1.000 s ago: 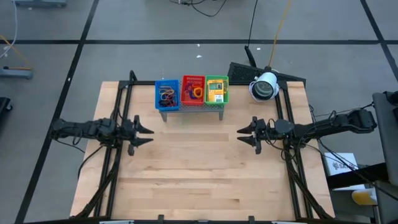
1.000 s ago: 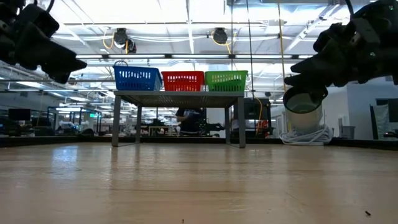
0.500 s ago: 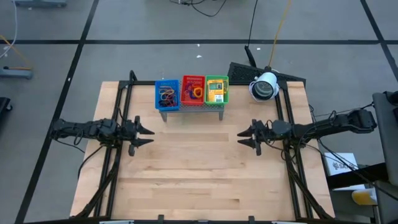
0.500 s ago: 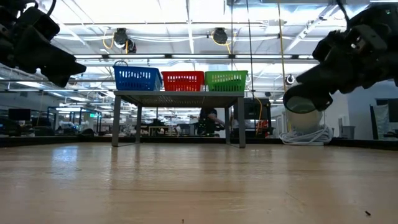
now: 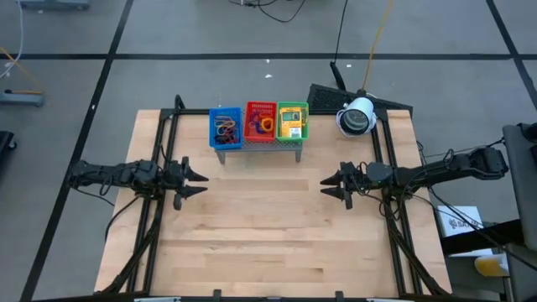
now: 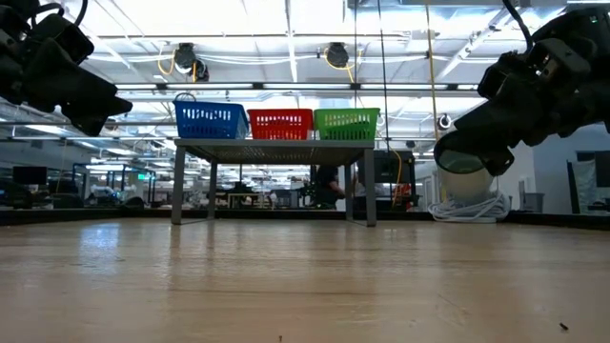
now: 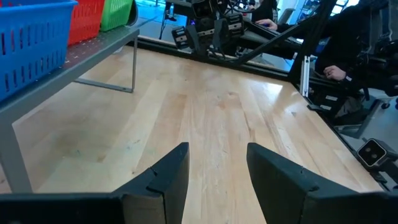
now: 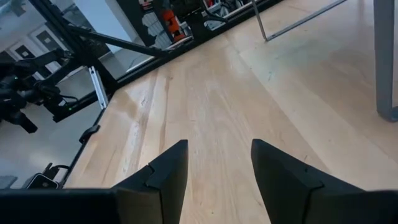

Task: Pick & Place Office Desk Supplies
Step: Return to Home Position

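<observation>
Rubber-band loops lie in the blue basket and more loops in the red basket. A yellow-and-green packet lies in the green basket. All three baskets stand on the grey rack at the table's far edge. My left gripper hovers open over the table's left side, pointing right. My right gripper hovers open over the right side, pointing left. Neither touches anything.
A white cylindrical device with coiled cable stands at the far right corner of the table. Black frame rails run along the left and right sides. Bare wood lies between the grippers and toward the near edge. A person shows in the room behind.
My right gripper has sunk slightly and tipped, as the low view shows. The left arm has kept still. A person has walked across the room behind the rack.
</observation>
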### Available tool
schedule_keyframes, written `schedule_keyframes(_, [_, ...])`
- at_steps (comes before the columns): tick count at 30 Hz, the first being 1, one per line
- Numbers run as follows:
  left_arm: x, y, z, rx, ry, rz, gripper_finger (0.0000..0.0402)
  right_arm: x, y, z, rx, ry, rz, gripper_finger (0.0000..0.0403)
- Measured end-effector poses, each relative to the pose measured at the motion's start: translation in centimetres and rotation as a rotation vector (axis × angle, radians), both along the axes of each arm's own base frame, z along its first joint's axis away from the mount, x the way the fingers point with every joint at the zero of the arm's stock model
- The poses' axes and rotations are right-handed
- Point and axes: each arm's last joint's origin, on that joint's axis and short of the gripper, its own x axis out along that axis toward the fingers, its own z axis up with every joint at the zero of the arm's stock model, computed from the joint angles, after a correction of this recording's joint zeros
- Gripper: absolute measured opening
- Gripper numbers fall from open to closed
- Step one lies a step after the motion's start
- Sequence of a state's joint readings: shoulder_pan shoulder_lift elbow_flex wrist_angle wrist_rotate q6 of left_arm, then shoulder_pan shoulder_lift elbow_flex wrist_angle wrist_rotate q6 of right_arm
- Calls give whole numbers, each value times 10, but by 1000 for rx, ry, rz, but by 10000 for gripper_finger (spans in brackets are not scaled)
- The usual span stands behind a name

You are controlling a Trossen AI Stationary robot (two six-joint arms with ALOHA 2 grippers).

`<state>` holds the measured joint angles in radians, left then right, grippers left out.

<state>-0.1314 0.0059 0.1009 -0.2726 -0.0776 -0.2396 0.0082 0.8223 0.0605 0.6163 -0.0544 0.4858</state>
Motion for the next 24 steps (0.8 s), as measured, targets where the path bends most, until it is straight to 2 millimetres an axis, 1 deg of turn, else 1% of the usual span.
schedule_keyframes(12, [0,0,0,0,0,1,170,-2,0,1,0,-1,-1,169])
schedule_keyframes(16, [0,0,0,0,-1,1,170,-8,0,13,0,-98,-1,169])
schedule_keyframes(19, [0,0,0,0,-2,1,170,-16,0,27,0,-225,-1,169])
schedule_keyframes(24, [0,0,1,-1,-7,1,170,-24,0,37,-1,-315,-1,169])
